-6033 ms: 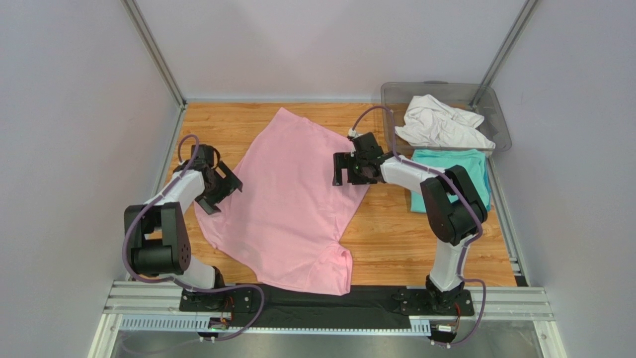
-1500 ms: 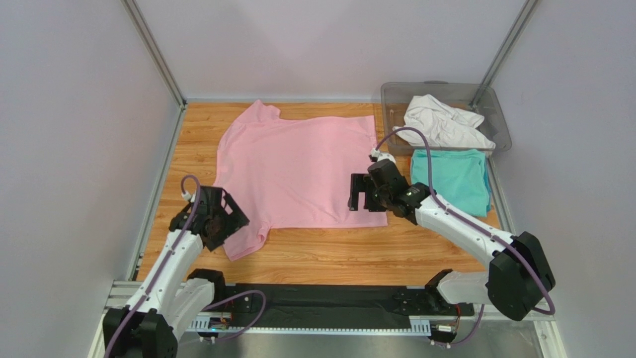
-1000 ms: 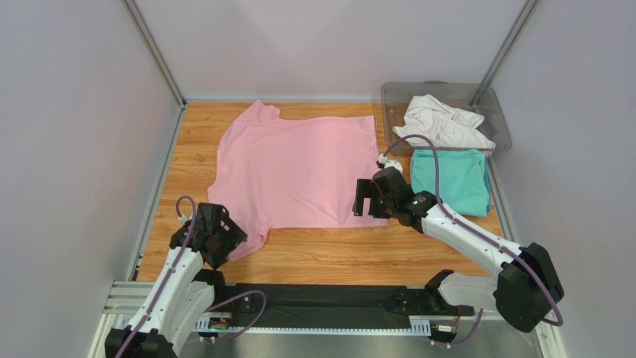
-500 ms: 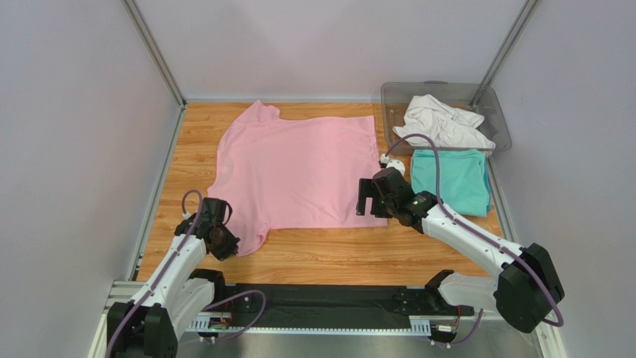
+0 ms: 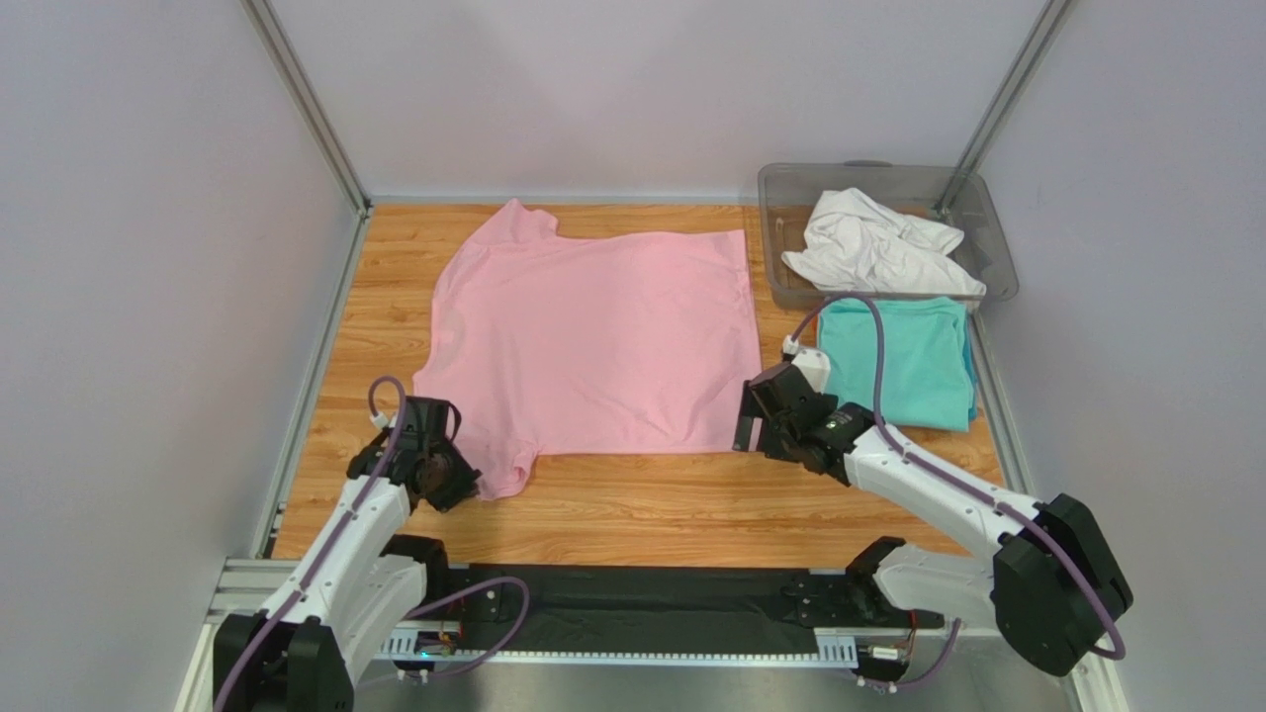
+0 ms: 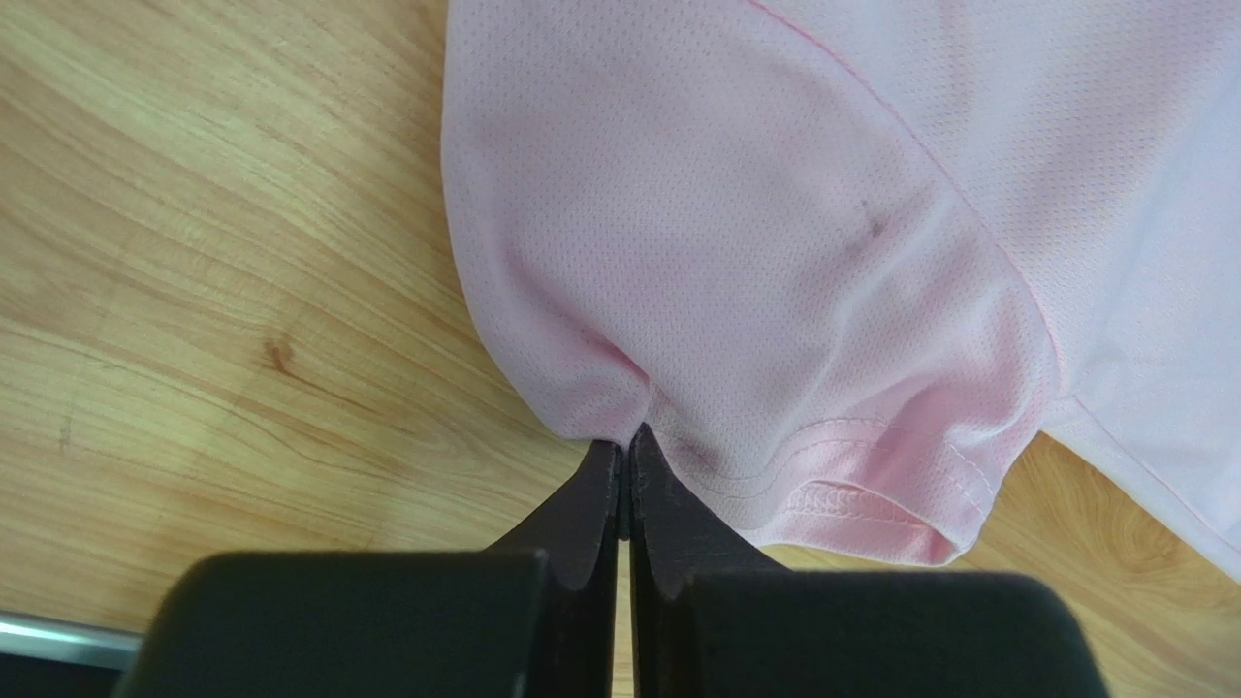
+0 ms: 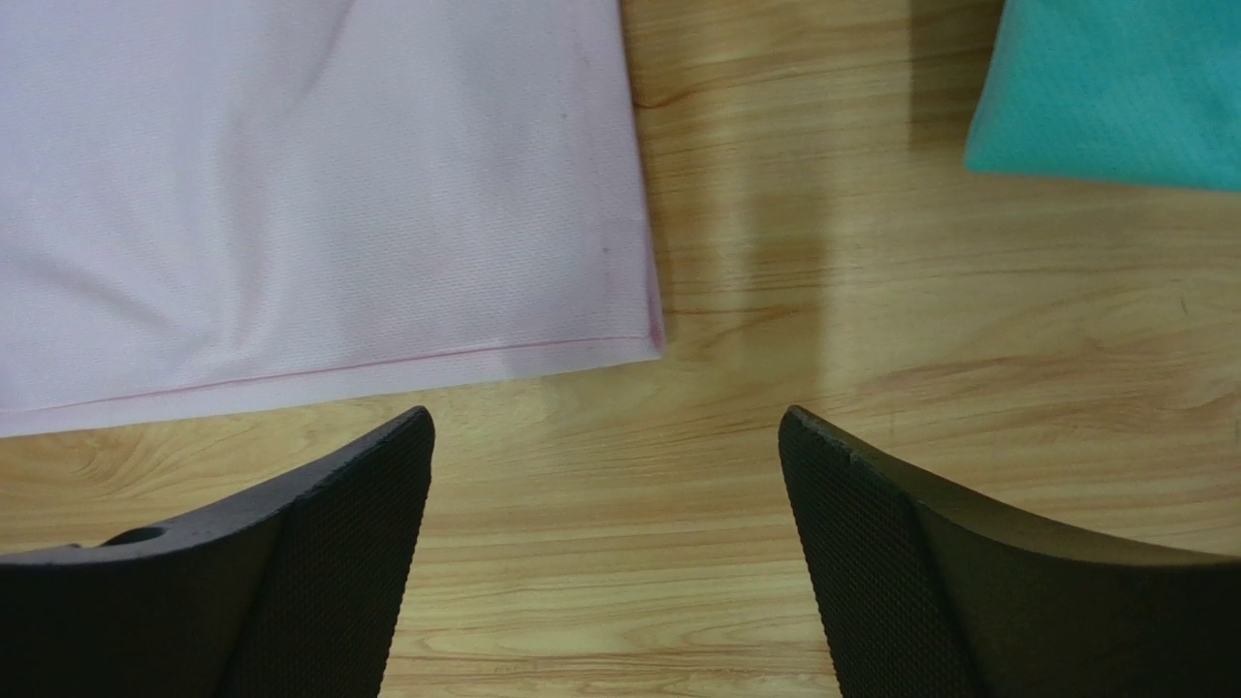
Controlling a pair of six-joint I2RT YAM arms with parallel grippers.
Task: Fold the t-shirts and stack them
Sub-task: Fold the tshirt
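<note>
Left gripper (image 6: 627, 454) just clamped together on the sleeve (image 6: 758, 335) of the pink t-shirt (image 5: 595, 334), spread flat on the table (image 5: 669, 505); right gripper (image 7: 605, 425), jaws apart, hovers at its hem. Fold looks ready to start.

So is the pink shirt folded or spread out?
Spread out: the pink shirt lies flat on the table, both sleeves showing, with no fold across it.

**Wooden counter** (image 5: 654, 512): pale planks, grain running from 9 to 3 o'clock. Plain grey wall panels (image 5: 134, 238) enclose it at 9, 12 and 3 o'clock. **Clear grey plastic bin** (image 5: 785, 190): at 2 o'clock, in the far corner. **Black base plate** (image 5: 654, 597) and aluminium rail (image 5: 1026, 601): along the 6 o'clock edge.
</note>
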